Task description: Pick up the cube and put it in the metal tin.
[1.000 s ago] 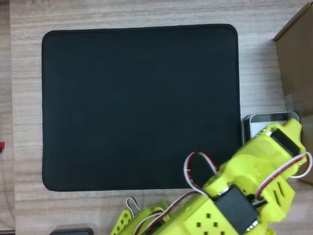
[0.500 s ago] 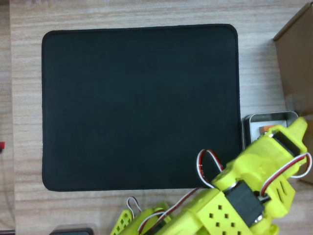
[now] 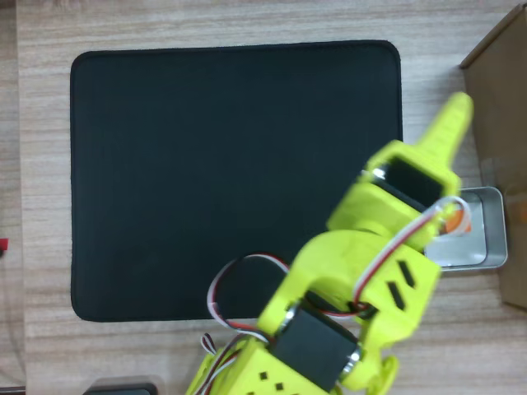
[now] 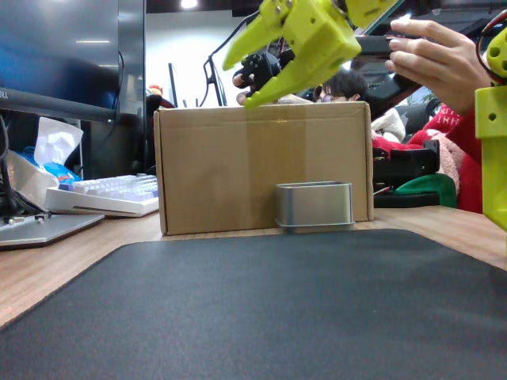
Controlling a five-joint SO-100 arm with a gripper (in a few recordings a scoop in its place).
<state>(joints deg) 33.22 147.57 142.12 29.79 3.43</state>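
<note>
While the orange cube [image 3: 454, 220] lies inside the metal tin [image 3: 492, 247] beside the cardboard box [image 4: 261, 166], your yellow gripper [image 4: 257, 70] hangs high above the table between the black mat [image 3: 235, 177] and the box, fingers parted and empty.

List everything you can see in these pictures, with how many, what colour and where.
cube: one, orange, inside the tin, partly hidden by the arm
metal tin: one, silver, on the table right of the mat in the overhead view
mat: one, black, centre of the table
cardboard box: one, brown, behind the tin in the fixed view
keyboard: one, white, far left in the fixed view
table: one, light wood
person's hand: one, top right in the fixed view
gripper: one, yellow-green, open, raised above the table between the mat and the box
</note>
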